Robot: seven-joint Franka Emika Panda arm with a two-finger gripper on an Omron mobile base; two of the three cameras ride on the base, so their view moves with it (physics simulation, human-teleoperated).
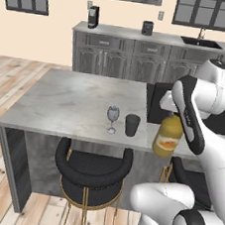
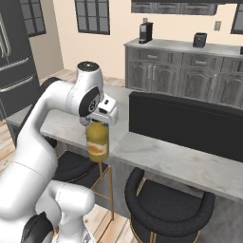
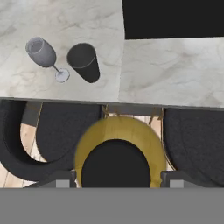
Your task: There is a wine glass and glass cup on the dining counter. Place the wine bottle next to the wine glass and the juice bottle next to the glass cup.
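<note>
Transport step: end effector (image 1: 172, 113) grips the squat yellow-orange juice bottle (image 1: 167, 136); next it should lower it at three o'clock of the dark smoky tumbler (image 1: 132, 125) on the marble surface (image 1: 76, 100).

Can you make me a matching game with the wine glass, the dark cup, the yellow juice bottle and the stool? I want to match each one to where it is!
Things:
1. wine glass
2. glass cup
3. juice bottle
4. stool

Places:
A. on the floor, tucked under the dining counter edge
B. held up in the pincer, in front of the counter's edge
C. standing on the counter, left of the dark tumbler
D. standing on the counter, between the stemmed glass and the black cooktop

Pairs: 1-C, 2-D, 3-B, 4-A
</note>
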